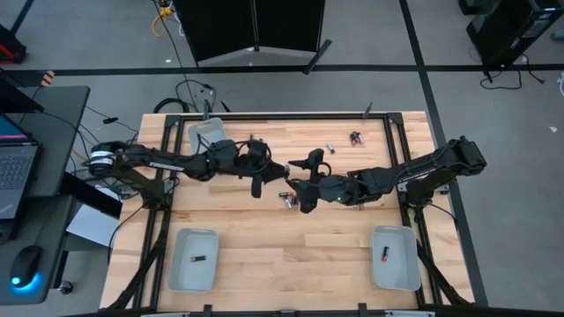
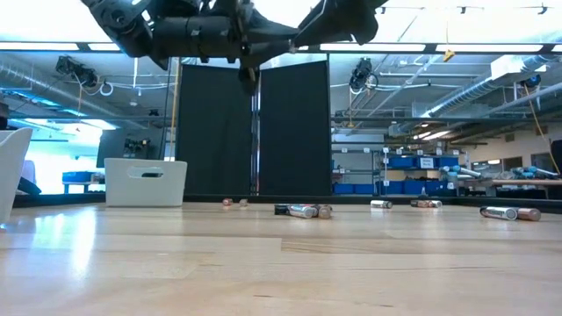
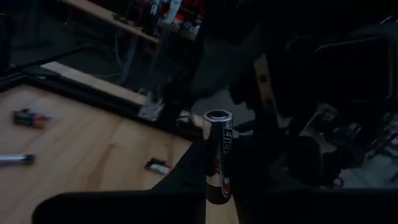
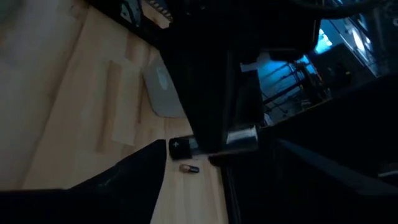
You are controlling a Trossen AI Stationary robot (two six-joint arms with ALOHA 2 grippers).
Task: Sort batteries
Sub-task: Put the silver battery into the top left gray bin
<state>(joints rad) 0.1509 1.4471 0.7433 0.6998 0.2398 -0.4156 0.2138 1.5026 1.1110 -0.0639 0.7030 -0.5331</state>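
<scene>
Upright between the left gripper's (image 3: 217,208) dark fingers stands a silvery battery (image 3: 217,155), its round end up; the fingers are clenched on it. From above, this left gripper (image 1: 256,183) hangs over the table's middle, a little left of centre, lifted off the wood. The right gripper (image 1: 308,198) sits just right of it, its fingers spread wide and holding nothing that can be seen.

Loose cells (image 1: 288,199) lie on the wood right beside the right gripper. Farther back, two more cells (image 1: 356,137) lie near the far edge, with a small one (image 1: 331,147) just left of them. In the low view a row of cells (image 2: 303,211) lies across the table's middle, and others (image 2: 509,212) lie off to the right.

One dark cell (image 1: 198,259) lies in the near left tray (image 1: 192,261). Another cell with a red end (image 1: 384,254) lies in the near right tray (image 1: 394,258). A third tray (image 1: 206,135) stands at the far left of the table (image 1: 291,255).
</scene>
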